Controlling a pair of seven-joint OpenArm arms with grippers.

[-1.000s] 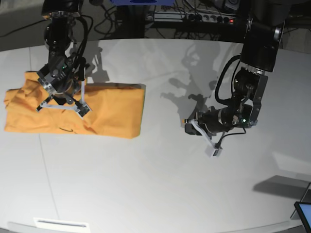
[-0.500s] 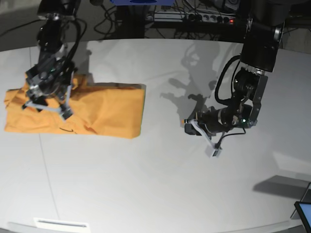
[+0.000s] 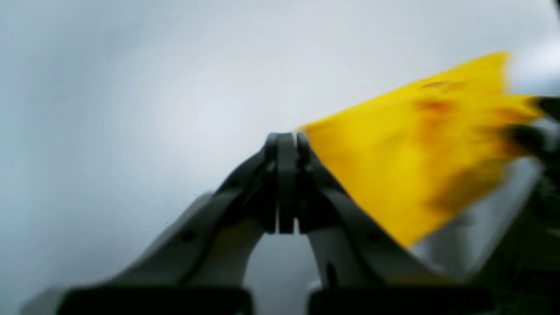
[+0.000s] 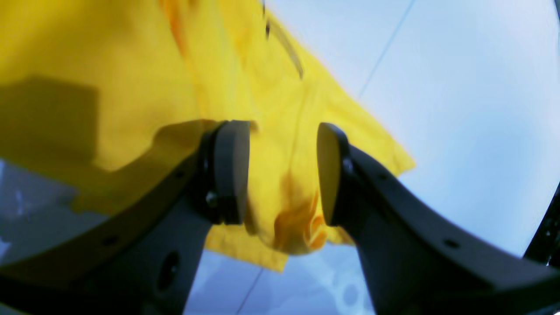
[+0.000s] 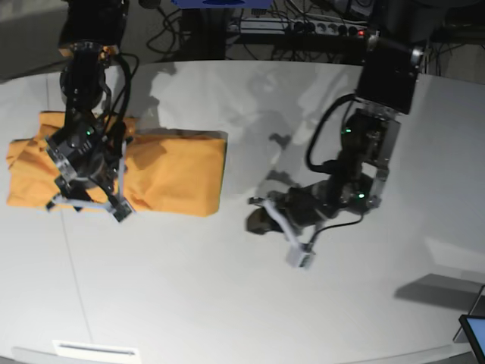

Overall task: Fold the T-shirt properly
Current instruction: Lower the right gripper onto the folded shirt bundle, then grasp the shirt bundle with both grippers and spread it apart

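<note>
1. Left wrist view: the left gripper (image 3: 286, 144) has its fingers (image 3: 286, 183) pressed together with nothing between them. The T-shirt (image 3: 415, 144) appears as a blurred yellow patch at 2 o'clock from the fingertips, lying on the pale counter (image 3: 131, 109). No writing is legible.

2. Right wrist view: the right gripper (image 4: 283, 173) has its fingers (image 4: 232, 170) set moderately apart. T-shirt (image 4: 131, 78) cloth fills the upper left and shows in the gap; whether it touches the pads cannot be told. A dark line runs on the cloth at 12 o'clock; blurred, no lettering readable. Bare counter (image 4: 459, 87) lies at 2 o'clock.

3. Base view: the T-shirt (image 5: 178, 171) lies folded into a wide rectangle at 9 o'clock on the counter (image 5: 227, 303). The right gripper (image 5: 87, 201) hangs over its left half. The left gripper (image 5: 299, 254) sits well apart at 3 o'clock from the T-shirt, above bare counter. No brand or label can be read.
</note>
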